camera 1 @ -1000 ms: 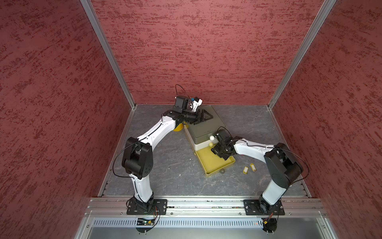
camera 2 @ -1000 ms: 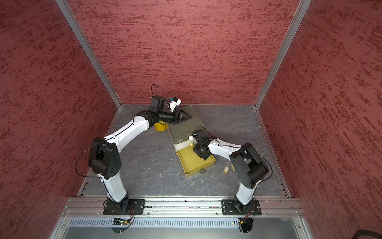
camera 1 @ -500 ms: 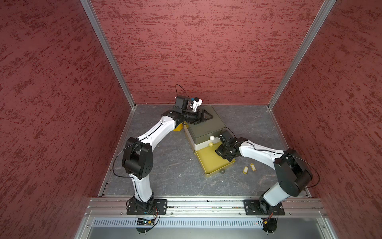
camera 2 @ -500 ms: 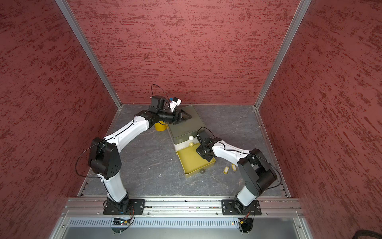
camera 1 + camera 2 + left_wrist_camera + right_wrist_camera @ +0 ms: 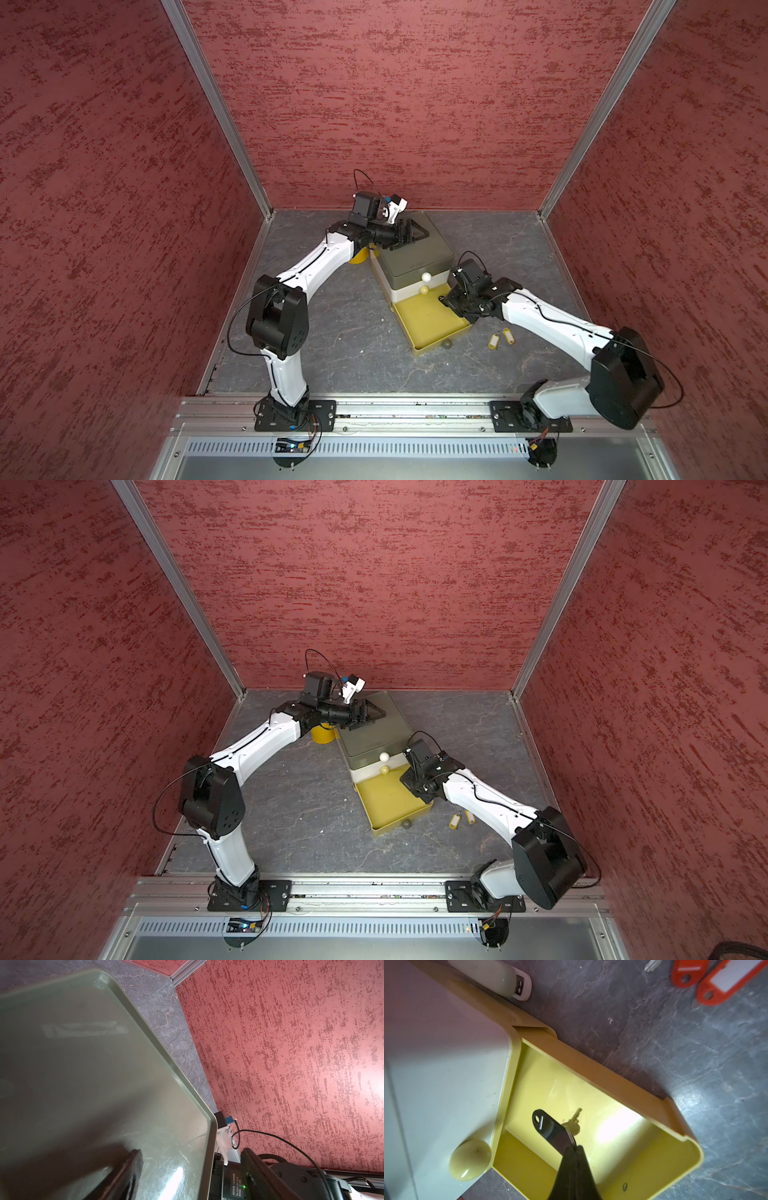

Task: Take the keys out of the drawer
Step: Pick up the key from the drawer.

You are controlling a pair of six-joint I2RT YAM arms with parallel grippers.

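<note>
Since a second ago the right arm's elbow has swung outward and down toward the front rail, while its wrist has risen and shifted toward the right side of the open drawer (image 5: 419,328); the left arm has not stirred. We see the right fingers (image 5: 573,1172) pressed together on a thin metal ring carrying a dark-tagged key (image 5: 550,1126) — a glossy, rounded tag showing black against the light, with a small toothed brass blade beside it — hanging over the drawer's smooth yellow plastic floor. Two red tags (image 5: 687,972) with white labels lie on the bench (image 5: 654,1022) beyond the drawer's side wall. In both top views two yellow tags (image 5: 493,340) (image 5: 454,821) lie side by side on the bench near the drawer's front right corner. The bench is dark grey, veined like slate. The left fingers (image 5: 128,1169) stand apart and hold nothing, one of them low on the glossy olive top of the cabinet (image 5: 415,257), which has rounded corners and a raised rim. Round knobs mark its fronts: a white knob (image 5: 426,275), a pale yellow knob (image 5: 470,1161) and a dark knob (image 5: 446,344) on the drawer.
</note>
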